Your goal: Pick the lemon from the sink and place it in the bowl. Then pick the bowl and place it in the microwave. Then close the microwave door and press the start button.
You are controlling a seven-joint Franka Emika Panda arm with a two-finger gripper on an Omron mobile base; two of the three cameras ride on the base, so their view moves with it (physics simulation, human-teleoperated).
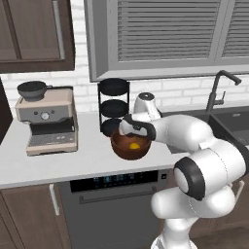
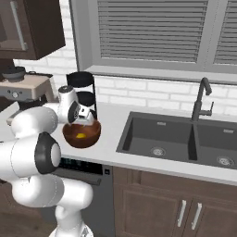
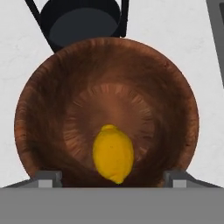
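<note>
The yellow lemon lies inside the reddish-brown bowl, a little off its middle. The bowl stands on the white counter beside the black rack, with the lemon showing over its rim. My gripper hangs just above the bowl, open, its fingertips spread well wider than the lemon and apart from it. From the right I see the gripper over the bowl and the lemon. The dark double sink lies to the right. The microwave and its door are out of view.
A black tiered rack stands right behind the bowl. A coffee machine sits at the counter's left. The tall dark faucet rises behind the sink. A dishwasher front is below the counter edge.
</note>
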